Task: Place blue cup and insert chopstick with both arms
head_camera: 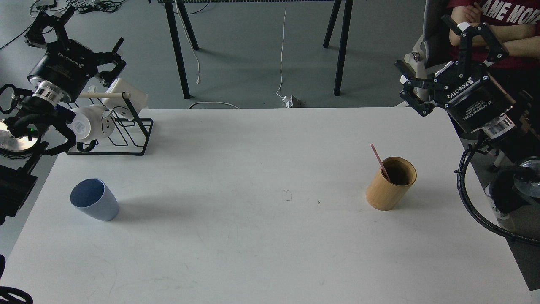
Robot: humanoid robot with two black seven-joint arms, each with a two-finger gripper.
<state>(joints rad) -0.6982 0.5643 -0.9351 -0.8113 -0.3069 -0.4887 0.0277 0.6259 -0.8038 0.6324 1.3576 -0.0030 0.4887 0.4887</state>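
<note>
Light-blue cup (94, 199) upright on white desk (261, 236), well to the left of bamboo holder (391, 183), mouth open to the camera, darker blue inside. Nothing in it. Touched by neither gripper.

Pink chopstick (379, 161) standing tilted inside holder, lower end hidden within, upper end leaning up and left past the rim. Holder itself tan, cylindrical, upright.

Far left of holder and beyond it, at the desk's back corner: black wire rack (126, 135) with a pale wooden rod (103, 96) across the top and white mugs (95, 123) hung on it, one bearing a drawn face.

Left gripper (86, 40) raised above and behind rack, far left of holder, fingers (113, 50) spread wide apart, holding nothing. ROBOTIQ lettering seen upside down on its black body.

Right gripper (438, 63) up and to the right of holder, off the desk's edge, fingers (481, 40) likewise splayed open, empty. Black cable (476, 211) looping down below it, right of holder.

Beyond holder, on grey floor (253, 55): black legs (179, 50) of another table, a white cord (282, 55) trailing down to a plug. Up and right of holder, behind right gripper: seated person in red shirt (498, 25), arms crossed.
</note>
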